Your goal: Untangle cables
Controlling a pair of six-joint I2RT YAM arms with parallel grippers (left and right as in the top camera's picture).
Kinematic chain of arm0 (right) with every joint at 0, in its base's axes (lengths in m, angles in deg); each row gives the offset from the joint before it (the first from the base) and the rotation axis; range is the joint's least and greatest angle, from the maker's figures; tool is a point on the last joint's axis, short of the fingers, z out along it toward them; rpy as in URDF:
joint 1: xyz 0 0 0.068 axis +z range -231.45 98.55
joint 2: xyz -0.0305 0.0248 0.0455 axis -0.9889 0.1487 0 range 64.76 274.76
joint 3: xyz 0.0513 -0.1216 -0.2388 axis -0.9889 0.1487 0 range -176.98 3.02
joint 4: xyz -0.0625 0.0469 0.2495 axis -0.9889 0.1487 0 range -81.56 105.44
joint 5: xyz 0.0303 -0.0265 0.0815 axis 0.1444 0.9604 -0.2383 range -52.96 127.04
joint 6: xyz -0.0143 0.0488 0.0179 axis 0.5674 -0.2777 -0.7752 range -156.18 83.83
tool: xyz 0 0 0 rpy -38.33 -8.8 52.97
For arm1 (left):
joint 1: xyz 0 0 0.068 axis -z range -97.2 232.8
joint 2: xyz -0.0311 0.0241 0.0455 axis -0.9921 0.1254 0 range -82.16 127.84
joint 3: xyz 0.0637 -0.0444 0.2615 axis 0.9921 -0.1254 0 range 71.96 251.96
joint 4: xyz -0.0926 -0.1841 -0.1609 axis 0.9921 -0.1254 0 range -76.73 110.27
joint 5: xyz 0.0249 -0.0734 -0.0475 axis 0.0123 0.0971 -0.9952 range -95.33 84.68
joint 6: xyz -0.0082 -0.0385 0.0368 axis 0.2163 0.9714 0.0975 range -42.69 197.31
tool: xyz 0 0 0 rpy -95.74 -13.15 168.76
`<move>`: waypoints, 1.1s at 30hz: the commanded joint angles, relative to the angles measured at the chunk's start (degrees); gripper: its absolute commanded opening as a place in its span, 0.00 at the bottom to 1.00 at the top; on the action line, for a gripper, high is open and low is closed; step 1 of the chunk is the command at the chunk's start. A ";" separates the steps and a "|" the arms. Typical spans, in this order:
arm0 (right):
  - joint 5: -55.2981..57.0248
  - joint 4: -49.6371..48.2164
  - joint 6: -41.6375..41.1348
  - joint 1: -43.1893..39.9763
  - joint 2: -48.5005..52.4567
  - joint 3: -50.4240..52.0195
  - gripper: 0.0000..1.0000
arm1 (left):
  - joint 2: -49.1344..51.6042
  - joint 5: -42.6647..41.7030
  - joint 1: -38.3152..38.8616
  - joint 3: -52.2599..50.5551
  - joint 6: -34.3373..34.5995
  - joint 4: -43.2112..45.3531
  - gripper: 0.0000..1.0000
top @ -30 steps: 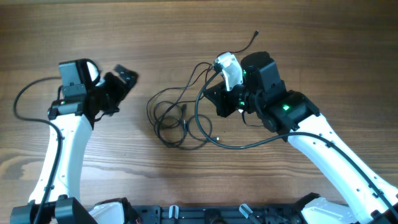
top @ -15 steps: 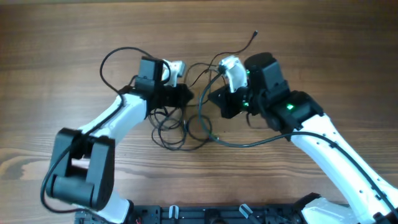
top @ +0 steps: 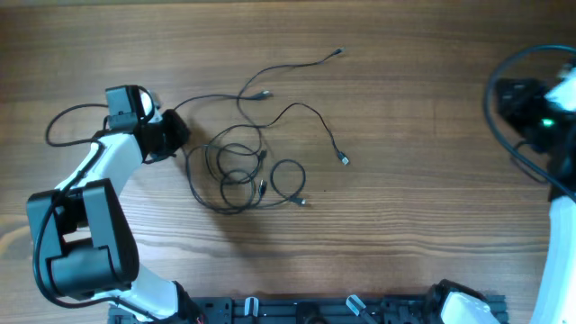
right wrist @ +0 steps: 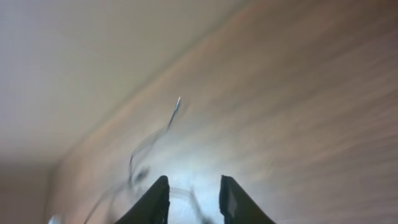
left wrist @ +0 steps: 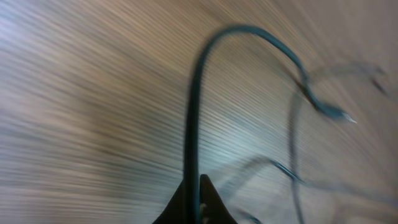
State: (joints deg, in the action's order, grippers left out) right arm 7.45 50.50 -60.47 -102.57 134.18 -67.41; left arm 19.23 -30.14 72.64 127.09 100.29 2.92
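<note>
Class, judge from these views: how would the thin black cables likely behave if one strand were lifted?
Probably floppy: the cables lie in loose curls on the table. Likely light, being thin with small plugs. Overlapping loops suggest one lifted strand would drag its neighbours.

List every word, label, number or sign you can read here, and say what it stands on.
None: no text is readable in any view.
Thin black cables on the brown wooden table: no print visible.
White-and-black left arm and right arm: no lettering, only a green light on the right.
Both wrist views: too motion-blurred to read anything.
</note>
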 commanded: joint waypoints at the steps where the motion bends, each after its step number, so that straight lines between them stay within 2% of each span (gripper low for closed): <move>1: -8.92 1.70 -2.34 7.76 5.38 2.23 0.80 | 0.20 -20.06 3.45 0.17 -3.02 1.84 0.04; 3: -11.02 1.70 -9.44 14.03 9.64 3.74 0.86 | 0.20 -25.09 4.57 0.17 0.68 5.46 0.04; 4: -10.99 1.70 -11.80 17.22 12.04 3.91 0.88 | 0.20 -26.71 5.11 0.17 5.60 9.01 0.04; 7: -10.71 1.25 -19.85 25.51 17.59 4.52 0.93 | 0.20 -26.82 6.03 0.17 14.99 15.43 0.04; 9: -7.43 -1.27 -29.79 32.39 21.90 4.52 1.00 | 0.20 -26.77 7.08 0.17 19.30 18.93 0.04; 14: -4.26 -16.61 -60.26 48.00 32.81 4.52 1.00 | 0.20 -26.27 10.75 0.17 21.22 22.56 0.04; 16: -4.17 -23.82 -69.16 52.24 37.31 4.52 1.00 | 0.20 -25.35 11.39 0.17 21.24 22.56 0.04; 17: -4.81 -28.33 -70.47 53.90 39.32 4.52 0.91 | 0.20 -25.20 11.82 0.17 21.22 22.53 0.04; 18: -5.42 -33.90 -70.03 55.23 41.33 4.52 0.62 | 0.20 -25.22 12.04 0.17 21.22 22.53 0.04; 19: -5.16 -36.74 -65.85 55.65 42.34 4.52 0.04 | 0.20 -25.14 12.09 0.17 21.18 22.51 0.04; 22: -2.95 -36.39 -46.25 52.89 39.87 4.50 0.04 | 0.20 -18.82 10.97 0.17 16.98 19.65 0.04; 23: 0.26 -29.97 -39.63 48.78 35.28 4.50 0.04 | 0.20 -11.06 9.53 0.17 12.98 14.84 0.04; 26: 10.62 -14.27 -26.71 36.39 20.96 4.46 0.04 | 0.20 0.72 3.08 0.17 5.20 9.53 0.04; 29: 22.56 -5.31 -19.02 20.39 5.73 4.46 0.04 | -0.46 -2.73 -6.73 0.70 5.27 10.75 0.04; 33: 26.14 -4.96 -12.72 -1.95 -8.17 4.46 0.05 | -3.34 -16.31 -19.12 0.83 5.31 18.21 0.04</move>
State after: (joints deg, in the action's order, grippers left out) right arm 24.52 45.87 -80.16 -93.61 131.04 -62.36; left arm 19.07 -40.11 61.63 127.22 107.97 17.35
